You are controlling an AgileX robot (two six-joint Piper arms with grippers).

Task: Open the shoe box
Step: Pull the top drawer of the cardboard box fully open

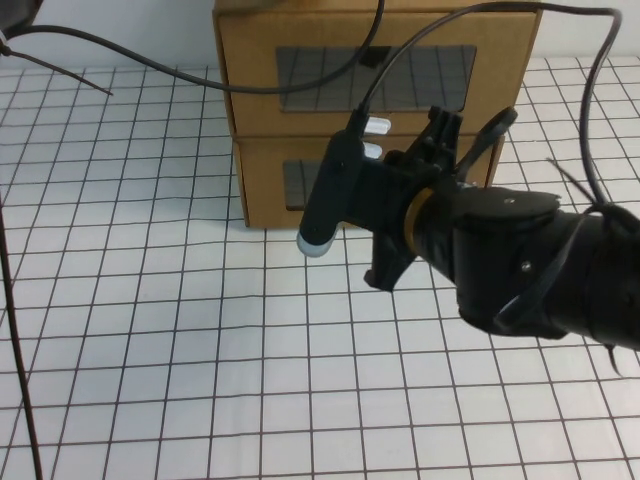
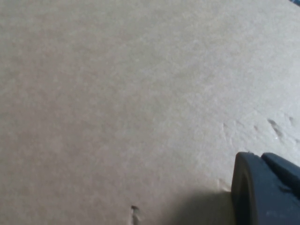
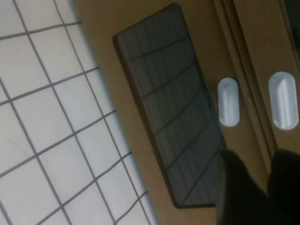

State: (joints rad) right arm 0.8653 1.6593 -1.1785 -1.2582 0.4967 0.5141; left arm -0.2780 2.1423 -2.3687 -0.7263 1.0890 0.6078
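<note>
The brown cardboard shoe box (image 1: 260,100) stands at the back of the table, with a dark window in its upper section (image 1: 375,78) and another in its lower front (image 1: 300,183). Two white oval holes (image 1: 376,127) sit on either side of the seam between the sections. My right gripper (image 1: 446,120) is at that seam, just right of the ovals. In the right wrist view its two dark fingers (image 3: 239,187) stand slightly apart, with only cardboard showing in the gap, so it is open. Both dark left fingers (image 2: 265,192), closed together, rest close against plain cardboard (image 2: 117,93). The left arm is hidden in the high view.
The box stands on a white table with a black grid (image 1: 150,300). Black cables (image 1: 120,55) arc over the box and along the left edge. The bulky right arm (image 1: 520,260) and its wrist camera housing (image 1: 328,200) hang over the table in front of the box.
</note>
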